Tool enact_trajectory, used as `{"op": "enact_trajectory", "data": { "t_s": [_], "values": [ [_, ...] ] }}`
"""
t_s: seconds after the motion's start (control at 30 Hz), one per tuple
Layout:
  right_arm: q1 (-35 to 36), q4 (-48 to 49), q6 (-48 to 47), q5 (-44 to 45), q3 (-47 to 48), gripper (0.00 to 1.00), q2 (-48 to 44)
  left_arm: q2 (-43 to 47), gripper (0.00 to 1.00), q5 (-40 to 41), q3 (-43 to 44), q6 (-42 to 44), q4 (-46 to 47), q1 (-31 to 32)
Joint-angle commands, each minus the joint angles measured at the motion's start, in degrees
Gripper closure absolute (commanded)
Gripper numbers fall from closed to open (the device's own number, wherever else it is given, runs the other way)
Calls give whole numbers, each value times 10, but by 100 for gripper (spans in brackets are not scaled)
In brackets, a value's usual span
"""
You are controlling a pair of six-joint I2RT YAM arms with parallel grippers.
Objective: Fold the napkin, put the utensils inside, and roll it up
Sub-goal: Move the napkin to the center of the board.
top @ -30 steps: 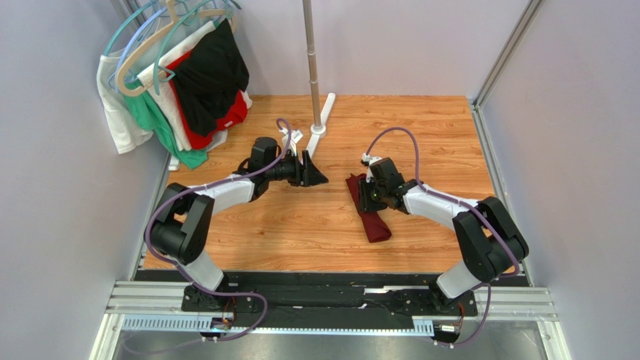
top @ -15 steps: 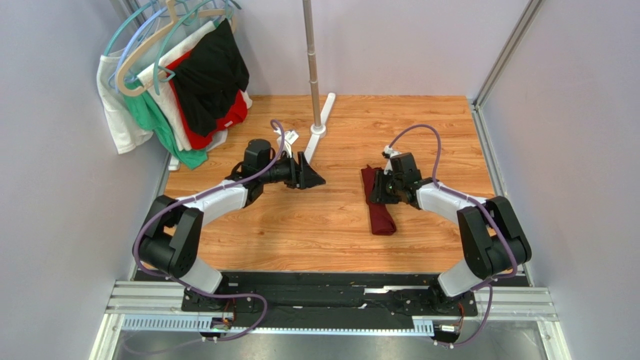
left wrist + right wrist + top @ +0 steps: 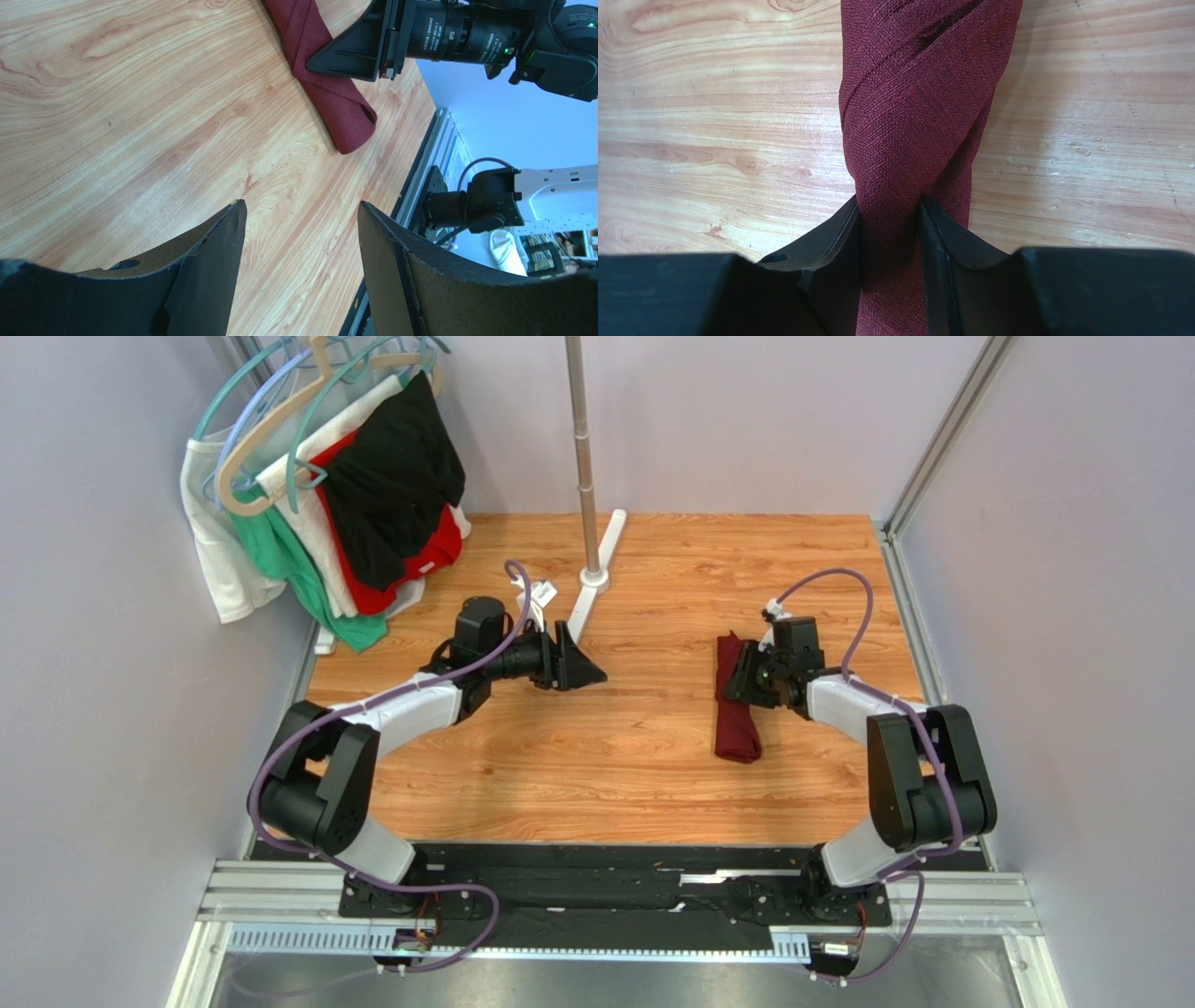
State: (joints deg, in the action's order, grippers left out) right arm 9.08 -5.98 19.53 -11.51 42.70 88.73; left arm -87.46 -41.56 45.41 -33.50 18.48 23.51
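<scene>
As the right arm drew back toward its own side, the napkin [image 3: 735,717] went with it. Over the last second the maroon bundle slid from near the middle of the wooden table [image 3: 589,770] to right of centre in the overhead view, and turned from slanting to nearly upright in the frame. It lay flat on the wood as a narrow, twisted roll. The right gripper [image 3: 889,210] had its jaws drawn nearly together on the roll toward its upper end, cloth pinched between the fingers. No spoon showed anywhere; I took it to be wrapped inside, though I could not tell. To my eye the rolling looked done, and this was only a shifting of the finished bundle.

The left gripper [image 3: 302,217] hung left of centre, well apart from the napkin, jaws wide and holding nothing; it had barely stirred. Further out, the garments on hangers [image 3: 337,490] crowded the upper left corner and the stand pole [image 3: 582,448] rose at top centre, both well apart from the roll. Nothing lay in its path; only the rail [image 3: 909,616] along the table's right edge was near.
</scene>
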Motion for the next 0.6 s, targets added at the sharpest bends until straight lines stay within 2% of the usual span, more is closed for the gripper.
{"op": "enact_trajectory", "data": {
  "t_s": [0.0,0.33,0.57],
  "values": [
    [-7,4,1,-1,28,65,17,15,32,-12,-2,14,5,-5],
    [-33,-97,-26,3,92,64,27,29,32,-15,-7,26,-4,-11],
    [-58,-162,-82,-7,137,64,55,24,32,-19,-13,20,10,-13]
  ]
}}
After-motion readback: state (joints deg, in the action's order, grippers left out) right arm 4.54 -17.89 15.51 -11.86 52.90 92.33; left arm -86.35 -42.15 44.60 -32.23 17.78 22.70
